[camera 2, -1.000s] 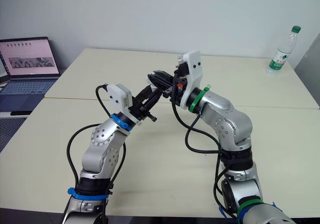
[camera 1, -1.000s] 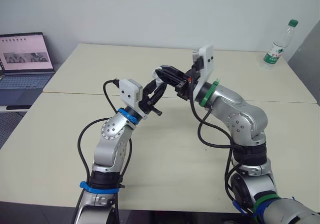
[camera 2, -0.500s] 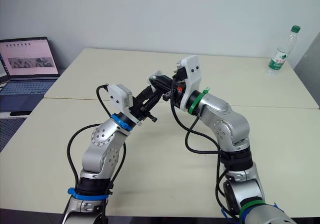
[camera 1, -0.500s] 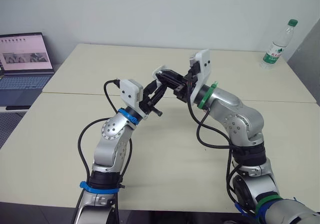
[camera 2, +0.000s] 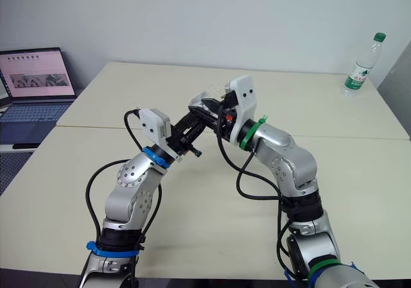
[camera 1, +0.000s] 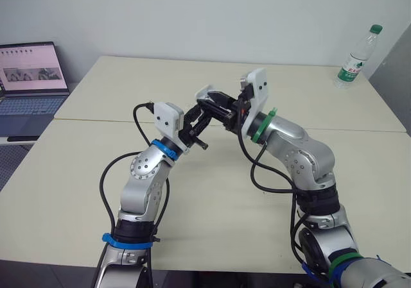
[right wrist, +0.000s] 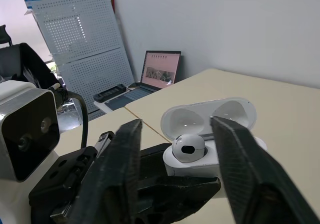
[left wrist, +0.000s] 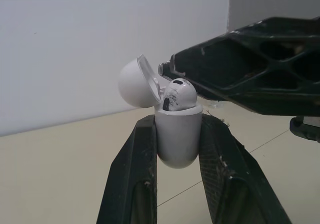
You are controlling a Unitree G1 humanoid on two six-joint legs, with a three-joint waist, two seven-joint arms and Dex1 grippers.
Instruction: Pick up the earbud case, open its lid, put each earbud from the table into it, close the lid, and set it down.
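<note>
Left wrist view: what is the robot holding?

— The left tool (left wrist: 178,126) pinches the white earbud case (left wrist: 177,146) by its body. The case is upright, lifted above the worktop (camera 1: 244,198) at about twelve o'clock from the robot. The lid (left wrist: 134,82) is swung back, and one earbud (left wrist: 179,95) sits in the mouth of the case.

— And the right arm?

— The right tool (right wrist: 177,131) meets the case from the right. Its fingers are spread to either side of that earbud, gripping nothing that I can see.

— So how far along is it?

— I'd judge well past halfway: case picked up, lid opened, one earbud in. Whether the second one is in, I can't tell, because a finger covers that side. Closing the lid and setting the case down remain.
</note>
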